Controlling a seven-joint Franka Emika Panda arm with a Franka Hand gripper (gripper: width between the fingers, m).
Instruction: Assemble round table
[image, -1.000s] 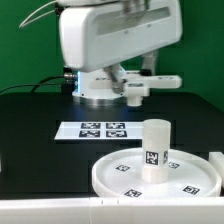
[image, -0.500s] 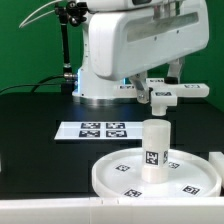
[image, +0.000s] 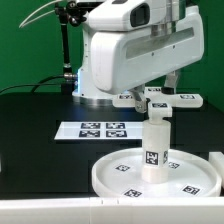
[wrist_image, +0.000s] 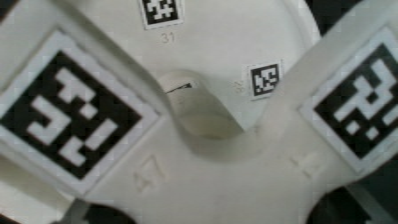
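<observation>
The large rimmed round disc (image: 108, 178) lies flat on the black table at the front. The short cylinder leg (image: 155, 150) stands upright on its middle, tag facing the camera. My gripper (image: 160, 93) is shut on the cross-shaped base (image: 160, 101) and holds it level in the air, just above and slightly behind the leg's top, apart from it. In the wrist view the cross-shaped base (wrist_image: 199, 125) fills the picture with its tagged arms and centre hub. My fingertips show at the lower edge there.
The marker board (image: 100, 130) lies flat on the table behind the disc. The white robot body (image: 120, 60) stands at the back. A white edge (image: 217, 160) shows at the exterior view's right, beside the disc.
My gripper has moved with the cross-shaped base toward the exterior view's right and forward, then down, until it is over the leg. Disc and leg have not moved.
</observation>
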